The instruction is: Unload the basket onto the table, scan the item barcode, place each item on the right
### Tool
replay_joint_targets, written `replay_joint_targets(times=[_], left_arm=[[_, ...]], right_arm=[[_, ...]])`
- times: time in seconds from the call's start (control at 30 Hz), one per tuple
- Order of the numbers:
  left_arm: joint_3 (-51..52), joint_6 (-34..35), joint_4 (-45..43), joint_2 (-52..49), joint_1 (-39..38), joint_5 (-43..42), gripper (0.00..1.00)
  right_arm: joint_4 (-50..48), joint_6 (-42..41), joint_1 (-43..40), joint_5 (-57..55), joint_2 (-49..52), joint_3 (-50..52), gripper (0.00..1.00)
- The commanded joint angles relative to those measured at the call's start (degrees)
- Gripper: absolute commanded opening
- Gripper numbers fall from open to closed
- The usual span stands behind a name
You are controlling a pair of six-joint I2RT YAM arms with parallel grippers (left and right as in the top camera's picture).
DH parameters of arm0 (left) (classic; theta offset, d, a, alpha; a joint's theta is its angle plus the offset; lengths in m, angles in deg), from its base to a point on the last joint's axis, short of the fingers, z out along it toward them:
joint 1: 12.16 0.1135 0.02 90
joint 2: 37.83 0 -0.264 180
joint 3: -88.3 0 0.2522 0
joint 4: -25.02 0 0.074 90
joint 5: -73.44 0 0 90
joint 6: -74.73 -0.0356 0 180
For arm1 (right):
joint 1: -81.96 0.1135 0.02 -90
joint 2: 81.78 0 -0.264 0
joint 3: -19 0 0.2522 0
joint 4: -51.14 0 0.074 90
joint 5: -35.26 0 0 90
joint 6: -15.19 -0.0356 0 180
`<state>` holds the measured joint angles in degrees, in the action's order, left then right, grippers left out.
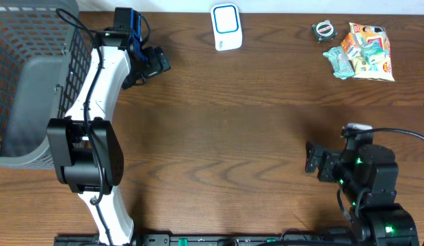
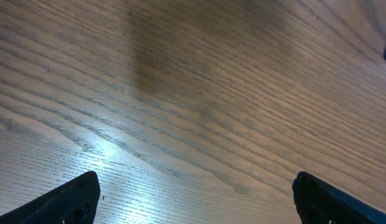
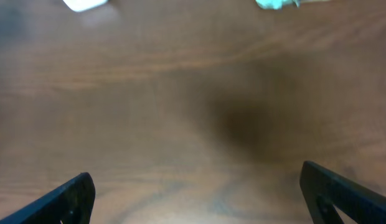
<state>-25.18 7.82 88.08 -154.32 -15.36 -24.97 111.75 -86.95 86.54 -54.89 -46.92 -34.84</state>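
The left arm (image 1: 109, 68) has smooth, rounded white shells joined by chunky black joint housings. A thin black cable (image 1: 94, 78) is strung along it, and a blue block (image 1: 133, 27) sits just behind the black left gripper (image 1: 156, 67). The right arm (image 1: 373, 174) is boxy and black all over, dotted with small green lights (image 1: 388, 230), with a pale tag (image 1: 358, 127) on top and a black lead (image 1: 403, 133) trailing off it. In both wrist views the fingers (image 2: 68, 199) are matte black wedges.

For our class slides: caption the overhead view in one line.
Before scanning: left pincer and right pincer open over the table; white scanner, snack packets beyond, grey basket left.
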Motion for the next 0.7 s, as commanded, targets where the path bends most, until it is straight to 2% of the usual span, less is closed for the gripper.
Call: replay_joint_targets(times=[0.0, 0.1, 0.23, 0.37, 0.47, 0.67], left_arm=[[0.5, -0.5, 0.2, 0.3, 0.0, 0.8, 0.98], [0.5, -0.5, 0.2, 0.3, 0.0, 0.8, 0.98], [0.5, -0.5, 0.2, 0.3, 0.0, 0.8, 0.98], [0.5, -0.5, 0.2, 0.3, 0.0, 0.8, 0.98], [0.5, -0.5, 0.2, 0.3, 0.0, 0.8, 0.98], [0.5, -0.5, 0.2, 0.3, 0.0, 0.8, 0.98]], right_arm=[[4.0, 0.0, 0.2, -3.8, -0.1, 0.2, 0.99], [9.2, -0.3, 0.5, -2.7, -0.3, 0.2, 0.99], [7.6, 2.7, 0.7, -1.9, -3.0, 1.2, 0.99], [0.3, 7.3, 0.8, -1.6, -8.1, 6.2, 0.99], [-4.8, 7.3, 0.7, -1.6, -11.5, 11.2, 0.99], [-23.0, 7.2, 0.8, -1.6, -21.7, 25.2, 0.99]])
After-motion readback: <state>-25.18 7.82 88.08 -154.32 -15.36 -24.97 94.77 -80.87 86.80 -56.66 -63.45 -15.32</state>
